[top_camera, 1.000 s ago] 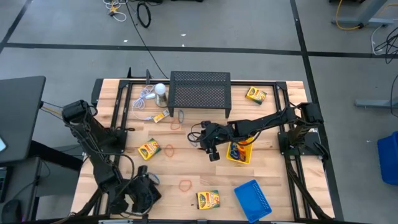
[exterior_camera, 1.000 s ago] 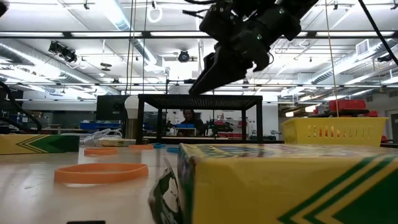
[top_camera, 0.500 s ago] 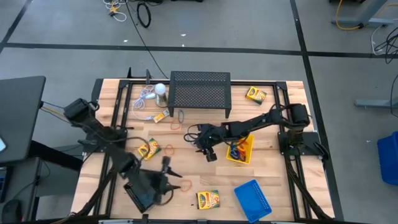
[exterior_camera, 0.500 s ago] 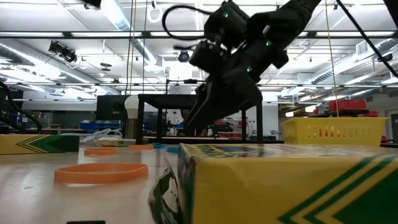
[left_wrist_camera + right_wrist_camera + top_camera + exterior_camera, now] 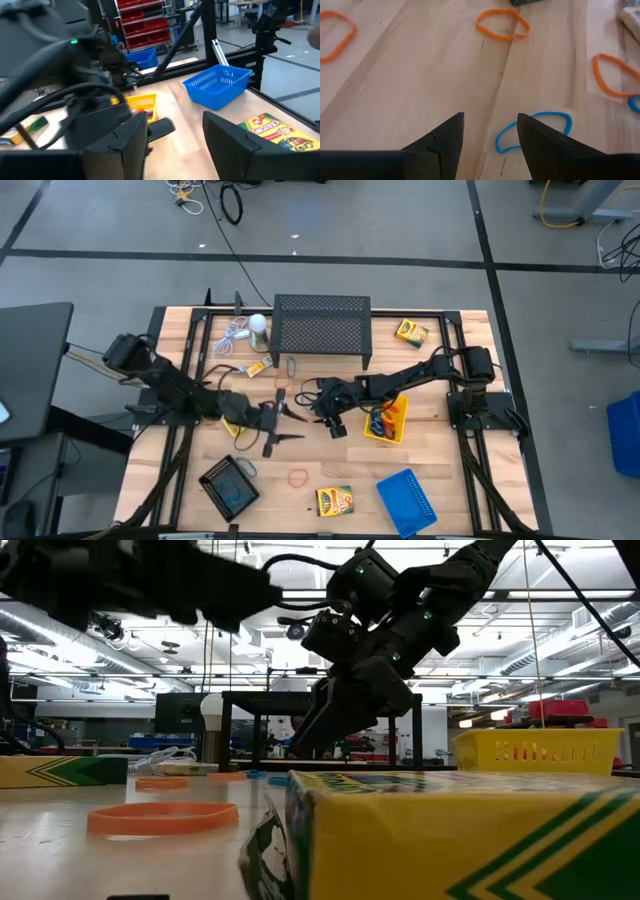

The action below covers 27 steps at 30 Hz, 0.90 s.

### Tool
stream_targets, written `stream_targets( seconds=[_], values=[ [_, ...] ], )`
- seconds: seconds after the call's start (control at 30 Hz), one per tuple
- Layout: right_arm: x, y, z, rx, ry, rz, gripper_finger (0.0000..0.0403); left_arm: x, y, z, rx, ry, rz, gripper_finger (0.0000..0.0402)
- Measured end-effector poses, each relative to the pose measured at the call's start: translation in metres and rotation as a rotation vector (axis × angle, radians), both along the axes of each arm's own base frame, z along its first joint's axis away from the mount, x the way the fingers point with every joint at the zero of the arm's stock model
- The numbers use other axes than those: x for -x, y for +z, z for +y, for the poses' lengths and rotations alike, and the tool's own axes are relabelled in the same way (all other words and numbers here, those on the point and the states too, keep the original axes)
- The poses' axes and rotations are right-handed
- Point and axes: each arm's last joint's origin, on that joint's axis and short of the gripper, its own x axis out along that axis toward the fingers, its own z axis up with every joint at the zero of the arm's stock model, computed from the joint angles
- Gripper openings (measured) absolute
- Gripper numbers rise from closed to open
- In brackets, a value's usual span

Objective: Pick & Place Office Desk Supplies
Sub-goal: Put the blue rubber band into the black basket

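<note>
A blue rubber-band loop lies flat on the wooden surface, just ahead of the right hand near the yellow tray. It is judged light, soft and stretchy (liable to slide or snap away), best pinched across one strand near its edge. The right hand's fingers are held apart and nothing is gripped. The left hand, also parted and empty, is poised mid-surface beside it.
</note>
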Motion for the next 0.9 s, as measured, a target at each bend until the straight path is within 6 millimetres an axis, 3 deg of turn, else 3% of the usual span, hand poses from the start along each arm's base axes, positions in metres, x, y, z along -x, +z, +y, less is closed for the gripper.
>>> stream_targets(
  seconds=[0.17, 0.33, 0.63, 0.77, 0.9],
  values=[
    [0.0, -0.007, -0.011, -0.022, -0.042, 0.034, 0.0192, 0.016, 0.007, 0.019, -0.017, 0.035, -0.069, 0.0199],
    [-0.015, -0.014, -0.021, -0.054, -0.056, 0.073, 0.0192, 0.037, 0.02, 0.028, -0.036, 0.055, -0.146, 0.0199],
    [-0.039, -0.028, -0.019, -0.036, -0.034, 0.195, 0.0187, 0.069, 0.027, 0.039, -0.025, 0.153, -0.168, 0.0199],
    [-0.038, -0.029, -0.015, -0.031, -0.062, 0.212, 0.014, 0.073, 0.028, 0.041, -0.02, 0.183, -0.142, 0.0199],
    [-0.038, -0.03, -0.008, -0.03, -0.079, 0.215, 0.0035, 0.076, 0.03, 0.042, -0.022, 0.206, -0.137, 0.0199]
  ],
)
